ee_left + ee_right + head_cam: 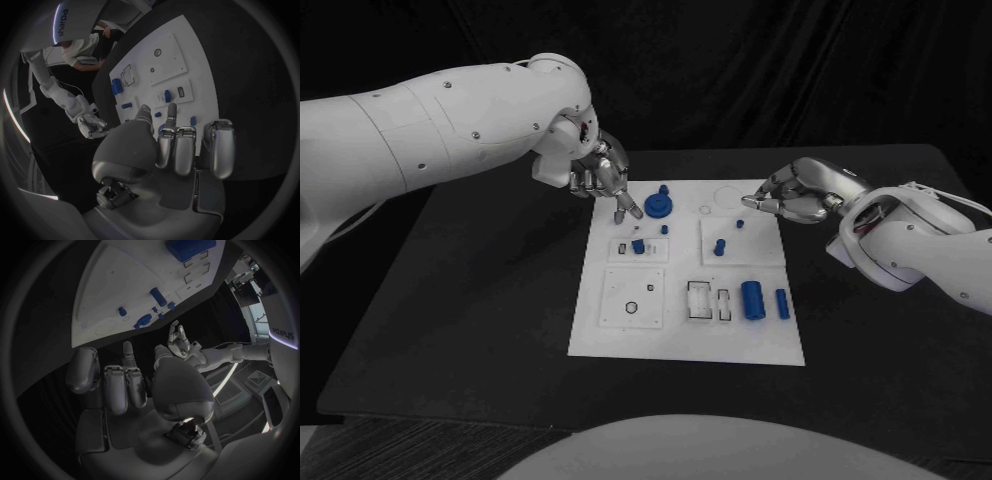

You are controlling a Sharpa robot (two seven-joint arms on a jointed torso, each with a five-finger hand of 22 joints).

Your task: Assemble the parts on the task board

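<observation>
Head view gives us the white task board (687, 340) at the middle of the black table (473, 300), blue parts (753, 299) on it. Our left hand (596, 172) hangs over its far left corner, fingers curled, holding nothing. Our right hand (798, 195) hovers at the far right edge, fingers curled, nothing held

Both hands (599, 178) (793, 197) empty, fingers curled.

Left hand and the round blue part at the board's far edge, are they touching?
No. In the head view the left hand fingertips end beside the round blue part, but well above it.
</observation>
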